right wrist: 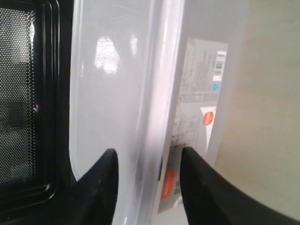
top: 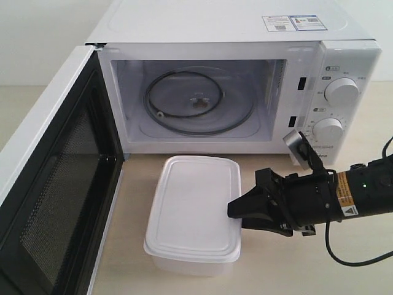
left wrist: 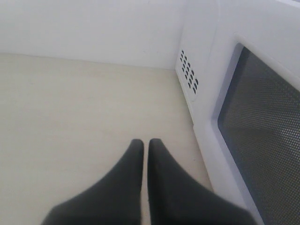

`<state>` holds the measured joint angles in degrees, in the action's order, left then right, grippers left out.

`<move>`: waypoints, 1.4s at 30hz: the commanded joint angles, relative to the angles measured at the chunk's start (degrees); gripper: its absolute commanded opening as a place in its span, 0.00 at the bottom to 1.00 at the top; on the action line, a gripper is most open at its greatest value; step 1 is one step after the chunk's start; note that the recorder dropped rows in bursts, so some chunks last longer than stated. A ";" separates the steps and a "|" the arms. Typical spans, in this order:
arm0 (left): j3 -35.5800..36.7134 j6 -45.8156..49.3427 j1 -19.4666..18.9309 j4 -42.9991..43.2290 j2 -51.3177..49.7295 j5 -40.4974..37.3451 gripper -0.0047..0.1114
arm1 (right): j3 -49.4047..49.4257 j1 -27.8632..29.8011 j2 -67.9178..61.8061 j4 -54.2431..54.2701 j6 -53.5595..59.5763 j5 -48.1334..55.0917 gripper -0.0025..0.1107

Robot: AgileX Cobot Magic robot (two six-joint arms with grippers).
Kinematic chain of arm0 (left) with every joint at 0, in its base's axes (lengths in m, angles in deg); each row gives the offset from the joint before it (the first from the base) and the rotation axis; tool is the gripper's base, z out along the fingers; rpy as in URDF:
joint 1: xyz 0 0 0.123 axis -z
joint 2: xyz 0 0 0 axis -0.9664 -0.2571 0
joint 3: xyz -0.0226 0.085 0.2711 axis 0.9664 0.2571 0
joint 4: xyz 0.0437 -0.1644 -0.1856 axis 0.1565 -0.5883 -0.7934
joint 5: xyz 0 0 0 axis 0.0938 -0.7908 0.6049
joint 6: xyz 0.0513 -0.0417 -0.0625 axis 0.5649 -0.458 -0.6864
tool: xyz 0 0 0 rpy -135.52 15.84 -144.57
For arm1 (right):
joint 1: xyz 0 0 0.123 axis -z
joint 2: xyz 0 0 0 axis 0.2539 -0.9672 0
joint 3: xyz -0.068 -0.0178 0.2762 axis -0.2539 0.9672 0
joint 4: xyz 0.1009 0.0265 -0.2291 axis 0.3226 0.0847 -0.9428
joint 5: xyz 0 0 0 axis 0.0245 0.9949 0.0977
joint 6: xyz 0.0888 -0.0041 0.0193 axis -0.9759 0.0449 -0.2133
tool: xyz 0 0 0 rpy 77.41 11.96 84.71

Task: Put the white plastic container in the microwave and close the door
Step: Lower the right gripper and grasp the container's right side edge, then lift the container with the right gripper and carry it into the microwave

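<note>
Tally, all placed off the microwave (top: pixel 215 27): that's one unit. One door (top: pixel 61 178), hung on its left edge. Two knobs (top: pixel 341 92) (top: pixel 327 130), stacked on its right panel. One glass turntable (top: pixel 199 101) inside. Two stickers (top: pixel 276 23) (top: pixel 305 22) on its top. Two latch slots (top: pixel 302 83) (top: pixel 293 121) on its front frame. One white plastic container (top: pixel 193 209) in front of it, carrying one label (right wrist: pixel 199 108). My pincers, two: right pincer (top: pixel 236 212) in front of it, left pincer (left wrist: pixel 145 143) near its vented side. One cable (top: pixel 350 258) off my right arm.

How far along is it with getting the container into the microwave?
Done: the door stands open. In hand: the right end effector, jaws open, straddles an edge of the white plastic container, which sits on the table before the microwave. Left: grip it, place it inside, close the door.
</note>
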<state>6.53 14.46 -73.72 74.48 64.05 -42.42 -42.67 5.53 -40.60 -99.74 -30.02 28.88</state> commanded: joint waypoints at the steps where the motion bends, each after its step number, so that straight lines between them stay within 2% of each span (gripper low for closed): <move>1: 0.20 0.21 -0.20 -0.40 0.18 -0.03 0.08 | -0.33 0.02 0.52 -0.79 0.16 0.29 0.39; 8: 0.20 0.21 -0.20 -0.40 0.18 -0.03 0.08 | -0.33 0.02 0.52 -2.46 0.16 0.29 0.39; 12: 0.20 0.21 -0.20 -0.40 0.18 -0.03 0.08 | -0.33 0.02 0.52 -2.07 0.47 0.29 0.18; 17: 0.20 0.21 -0.20 -0.40 0.18 -0.03 0.08 | -0.33 0.02 0.52 -2.07 0.61 0.29 0.15; 20: 0.20 0.21 -0.20 -0.40 0.18 -0.03 0.08 | -0.33 0.02 0.52 -2.07 2.16 0.29 0.02; 24: 0.20 0.21 -0.20 -0.40 0.18 -0.03 0.08 | -0.33 0.02 0.52 -1.97 3.78 -2.19 0.02; 27: 0.20 0.21 -0.20 -0.40 0.18 -0.03 0.08 | -0.33 0.02 0.52 1.49 8.92 -7.76 0.02; 33: 0.20 0.21 -0.20 -0.40 0.18 -0.03 0.08 | -0.22 -0.09 2.72 4.00 10.12 -9.16 0.02; 37: 0.20 0.21 -0.20 -0.40 0.18 -0.03 0.08 | 2.82 -1.14 6.01 12.30 11.94 -8.35 0.02; 42: 0.20 0.21 -0.20 -0.40 0.18 -0.03 0.08 | 8.46 -6.40 10.80 26.71 17.22 -1.61 0.02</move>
<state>6.53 14.46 -73.72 74.48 64.05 -42.42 -37.00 1.94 -32.43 -81.88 -16.47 24.67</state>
